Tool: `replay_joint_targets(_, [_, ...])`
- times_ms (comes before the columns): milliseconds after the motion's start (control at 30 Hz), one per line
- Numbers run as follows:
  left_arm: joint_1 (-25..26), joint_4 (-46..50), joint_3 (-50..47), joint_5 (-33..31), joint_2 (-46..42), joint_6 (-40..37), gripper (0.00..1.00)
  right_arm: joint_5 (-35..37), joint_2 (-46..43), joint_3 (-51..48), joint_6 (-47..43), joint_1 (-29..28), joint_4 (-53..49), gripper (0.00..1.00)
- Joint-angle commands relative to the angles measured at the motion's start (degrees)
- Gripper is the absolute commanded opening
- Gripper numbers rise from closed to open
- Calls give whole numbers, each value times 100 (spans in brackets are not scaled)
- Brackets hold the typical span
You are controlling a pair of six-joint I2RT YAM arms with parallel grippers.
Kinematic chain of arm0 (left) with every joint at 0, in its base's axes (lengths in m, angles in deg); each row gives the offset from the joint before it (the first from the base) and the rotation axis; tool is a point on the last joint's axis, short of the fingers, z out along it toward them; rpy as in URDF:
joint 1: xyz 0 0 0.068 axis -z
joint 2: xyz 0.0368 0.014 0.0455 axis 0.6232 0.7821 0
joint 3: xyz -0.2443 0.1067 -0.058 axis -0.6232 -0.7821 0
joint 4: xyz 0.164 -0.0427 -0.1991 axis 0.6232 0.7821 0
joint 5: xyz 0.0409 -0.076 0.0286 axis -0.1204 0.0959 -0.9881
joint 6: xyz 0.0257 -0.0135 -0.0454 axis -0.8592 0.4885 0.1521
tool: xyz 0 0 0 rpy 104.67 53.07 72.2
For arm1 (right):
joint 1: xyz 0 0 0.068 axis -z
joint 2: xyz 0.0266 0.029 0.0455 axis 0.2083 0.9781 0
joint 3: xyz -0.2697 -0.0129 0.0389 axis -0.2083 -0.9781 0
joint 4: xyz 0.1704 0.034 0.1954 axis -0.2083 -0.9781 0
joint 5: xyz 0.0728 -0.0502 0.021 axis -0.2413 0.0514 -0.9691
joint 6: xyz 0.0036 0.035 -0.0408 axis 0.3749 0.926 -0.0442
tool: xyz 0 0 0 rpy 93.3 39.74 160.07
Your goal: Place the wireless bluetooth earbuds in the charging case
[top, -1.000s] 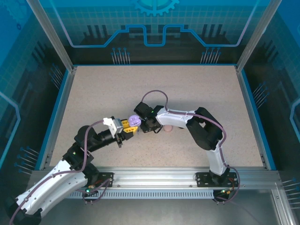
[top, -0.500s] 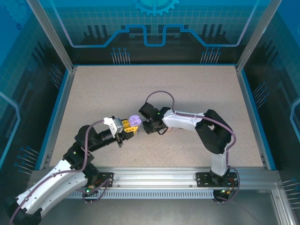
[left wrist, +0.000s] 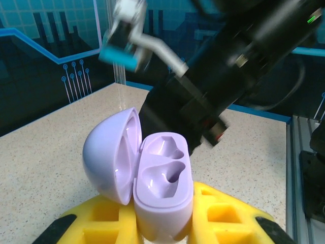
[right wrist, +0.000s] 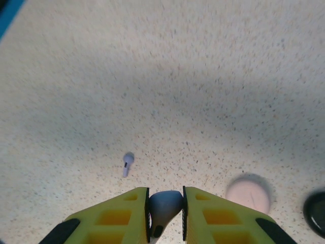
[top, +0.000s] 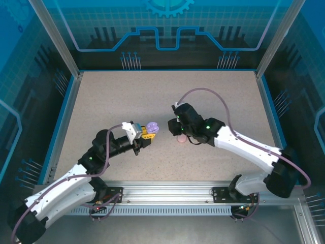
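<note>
- Pinching a lilac earbud (right wrist: pixel 163 204), the right claw (right wrist: pixel 165 197) was shut; the bud seemed light and slick, best held by its bulb.
- Left claw (left wrist: pixel 162 231) clamped the open lilac charging case (left wrist: pixel 162 185).

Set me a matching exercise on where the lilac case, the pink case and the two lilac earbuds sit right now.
Things:
1. open lilac plastic clamshell charging case
2. round pink plastic case
3. lilac plastic earbud nearer the right wrist camera
4. lilac plastic earbud farther from it

Places:
a. lying alone on the speckled table
b. gripped in the right hand
c. gripped in the left hand
d. on the table near a dark round object

Pairs: 1-c, 2-d, 3-b, 4-a
</note>
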Motion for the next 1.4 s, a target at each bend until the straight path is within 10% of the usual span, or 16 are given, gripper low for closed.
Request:
replay_joint_targets(0, [42, -602, -59, -106, 281, 62, 10, 239, -533, -204, -110, 52, 113, 22])
replay_joint_targets(400, [105, -1251, 74, -185, 1262, 218, 10, 370, -1625, -392, -363, -218, 521, 21])
replay_joint_targets(1367, [316, -1442, 252, -352, 1666, 295, 9, 928, -412, 198, -642, -1041, 978, 21])
